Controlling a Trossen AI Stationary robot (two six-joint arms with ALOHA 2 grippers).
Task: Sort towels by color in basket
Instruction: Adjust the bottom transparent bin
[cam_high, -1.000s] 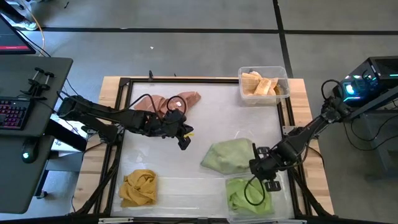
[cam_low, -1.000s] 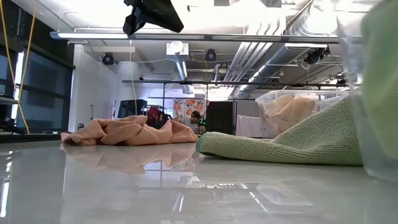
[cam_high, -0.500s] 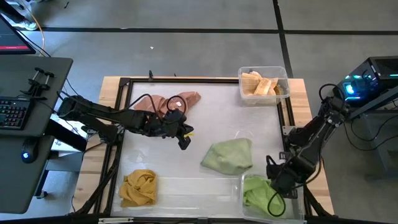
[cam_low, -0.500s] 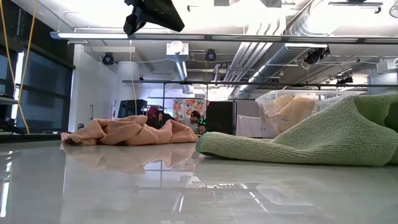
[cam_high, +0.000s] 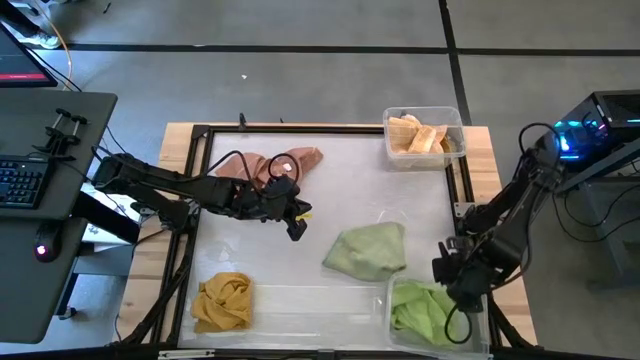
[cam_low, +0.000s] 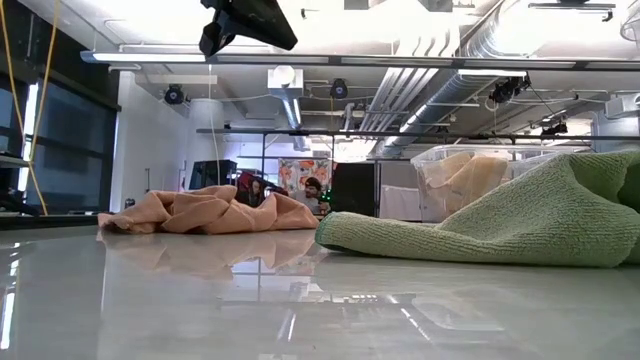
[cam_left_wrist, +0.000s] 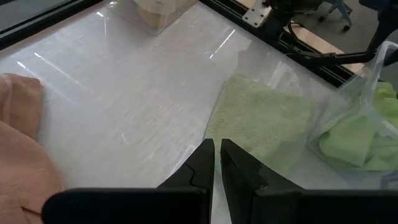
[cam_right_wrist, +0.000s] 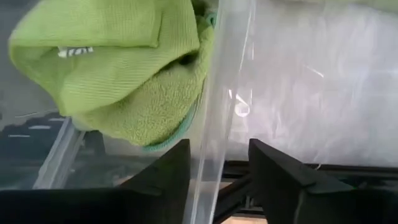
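My right fingers (cam_right_wrist: 214, 174) released astride clear bin wall (cam_right_wrist: 217, 93), green towel (cam_right_wrist: 124, 68) inside; left fingers (cam_left_wrist: 216, 163) clenched, empty, above counter (cam_left_wrist: 124, 93)

Soft, nubby cloth towels (cam_high: 368, 250) lie on a glossy white table (cam_high: 340, 180) beside clear plastic bins (cam_high: 425, 135).

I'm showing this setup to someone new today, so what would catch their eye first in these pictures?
Probably the bright green towel bunched in the clear bin at the table's near right corner, with the right pincer open just above the bin's rim. Next, a paler green towel lies loose mid-table, and the left pincer, shut and empty, hovers beside the salmon towel.
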